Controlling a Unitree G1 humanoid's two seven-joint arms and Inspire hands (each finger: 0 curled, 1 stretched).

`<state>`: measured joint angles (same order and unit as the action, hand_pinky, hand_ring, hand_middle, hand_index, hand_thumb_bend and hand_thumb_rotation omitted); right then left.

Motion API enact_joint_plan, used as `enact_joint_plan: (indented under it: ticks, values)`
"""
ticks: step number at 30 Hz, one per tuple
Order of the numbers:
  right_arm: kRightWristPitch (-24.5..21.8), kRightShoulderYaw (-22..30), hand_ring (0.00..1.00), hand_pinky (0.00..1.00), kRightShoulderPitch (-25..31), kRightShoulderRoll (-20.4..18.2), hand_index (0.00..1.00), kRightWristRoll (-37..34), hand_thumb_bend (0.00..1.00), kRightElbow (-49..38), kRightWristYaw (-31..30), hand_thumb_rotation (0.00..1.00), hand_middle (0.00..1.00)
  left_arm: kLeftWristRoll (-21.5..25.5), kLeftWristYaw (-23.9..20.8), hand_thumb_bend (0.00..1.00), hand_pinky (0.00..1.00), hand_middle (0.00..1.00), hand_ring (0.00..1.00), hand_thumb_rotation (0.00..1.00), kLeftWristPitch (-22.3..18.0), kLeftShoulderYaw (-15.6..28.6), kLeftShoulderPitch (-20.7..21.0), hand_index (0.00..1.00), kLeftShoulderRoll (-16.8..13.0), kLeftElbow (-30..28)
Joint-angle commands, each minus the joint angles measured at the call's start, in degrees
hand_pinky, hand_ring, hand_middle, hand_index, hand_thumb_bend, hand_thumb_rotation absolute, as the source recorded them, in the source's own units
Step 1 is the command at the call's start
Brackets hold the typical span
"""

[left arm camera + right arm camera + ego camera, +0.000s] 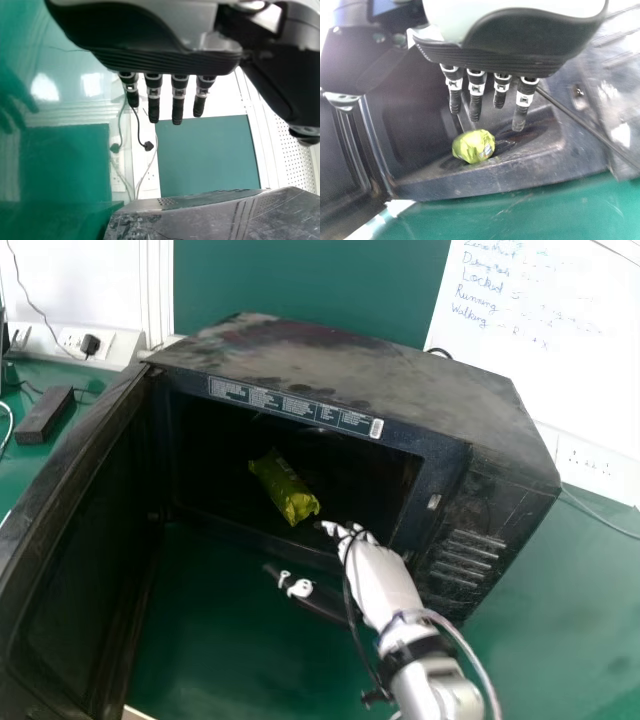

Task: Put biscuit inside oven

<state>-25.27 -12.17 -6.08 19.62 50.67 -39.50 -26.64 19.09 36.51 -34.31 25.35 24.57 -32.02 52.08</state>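
Biscuit pack (pixel 284 487) lies in oven (pixel 340 365), ahead-left of my released, empty right hand (pixel 380 578), long axis slanting back-left, near end towards me.

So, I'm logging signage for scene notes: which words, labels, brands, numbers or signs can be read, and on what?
"Locked": handwritten, white board
"Running": white board
"Walking": white board
Other handwriting there: too blurred
Label strip above the oven's opening: too small
Biscuit packet's print: too blurred
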Motion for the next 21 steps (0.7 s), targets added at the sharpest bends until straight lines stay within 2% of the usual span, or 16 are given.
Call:
enact_joint_plan:
  ticks: [1, 5, 12, 18, 21]
  values:
    - [2.57, 3.28, 0.88, 0.82, 3.62, -0.1, 0.94, -3.68, 0.94, -2.5, 1.85, 0.72, 0.91, -0.37, -0.31, 0.51, 0.95, 0.94, 0.92, 1.0, -0.23, -0.25, 0.04, 0.98, -0.68, 0.21]
    - [4.5, 8.48, 0.86, 0.77, 8.31, -0.31, 0.93, -9.74, 0.93, -5.85, 2.41, 0.74, 0.9, -0.57, -1.09, 0.51, 0.94, 0.93, 0.92, 1.0, 0.43, -0.37, 0.17, 0.97, -0.59, -0.06]
    - [1.84, 17.42, 0.85, 0.72, 12.5, 1.5, 0.94, -19.97, 0.93, -11.24, -2.48, 0.78, 0.91, 0.1, 0.58, 0.5, 0.95, 0.94, 0.93, 1.0, -0.01, -0.29, 0.87, 0.98, -0.66, 0.78]
    - [-2.38, 27.79, 0.84, 0.71, 14.57, 2.19, 0.95, -33.84, 0.92, -14.65, -7.39, 0.73, 0.91, 0.08, 0.67, 0.5, 0.95, 0.94, 0.92, 1.0, 0.4, -0.29, 0.89, 0.98, -0.7, 0.36]
    - [-2.28, 34.1, 0.87, 0.75, 15.22, 3.33, 0.95, -42.44, 0.88, -13.75, -9.9, 0.68, 0.93, -0.13, 0.59, 0.5, 0.95, 0.94, 0.92, 1.0, 0.14, -0.29, 0.92, 0.98, -0.78, 0.57]
